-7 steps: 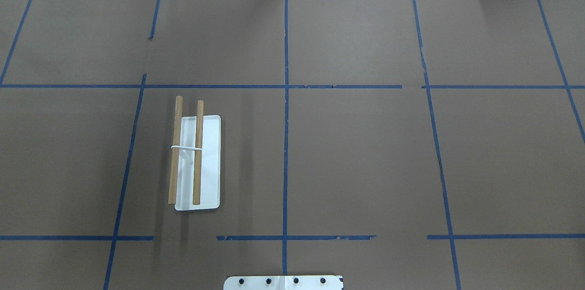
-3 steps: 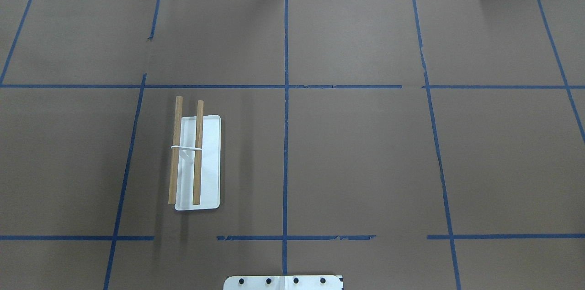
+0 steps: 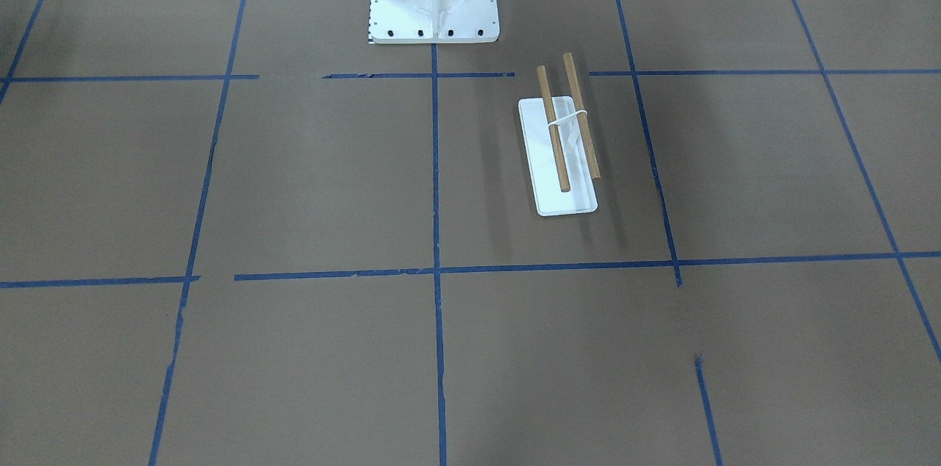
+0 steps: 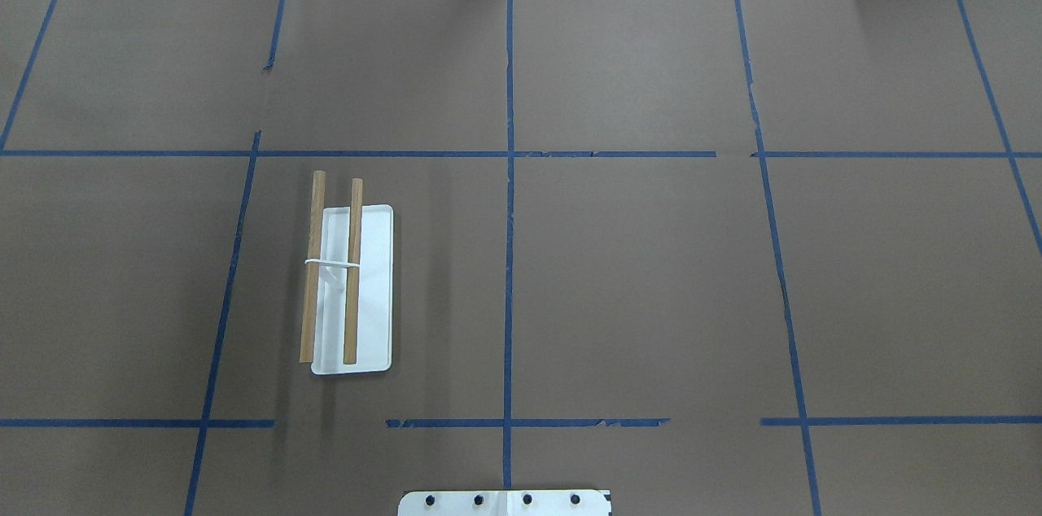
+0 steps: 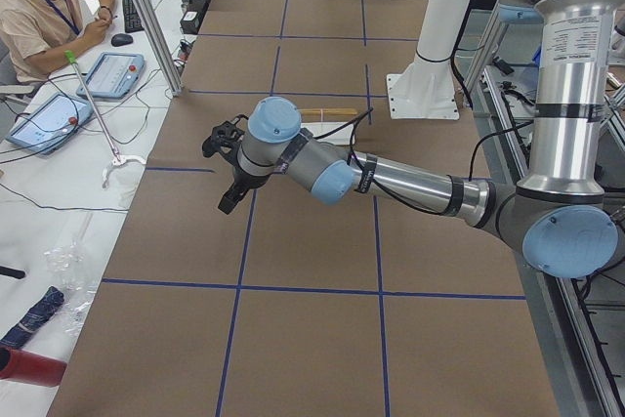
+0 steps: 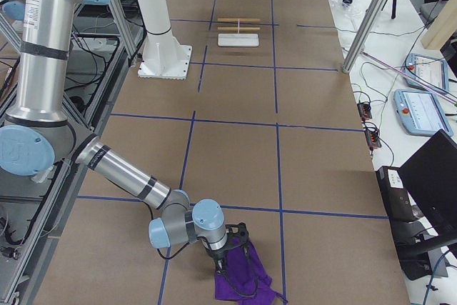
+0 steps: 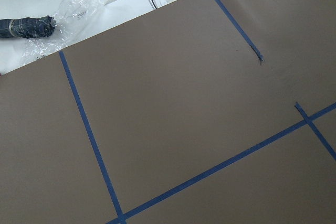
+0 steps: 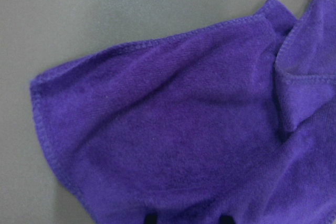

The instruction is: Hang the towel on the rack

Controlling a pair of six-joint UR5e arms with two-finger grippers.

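Right hand (image 8: 188, 219) directly above purple towel (image 8: 184, 129), fingertips (image 8: 151, 218) apart.

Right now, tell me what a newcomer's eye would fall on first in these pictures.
The purple towel stands out most: it lies crumpled on the brown table, at the end on the robot's right, with the right tool right over it. Far from it, on the robot's left half of the table, the rack stands bare, its two wooden rods over a flat white base.
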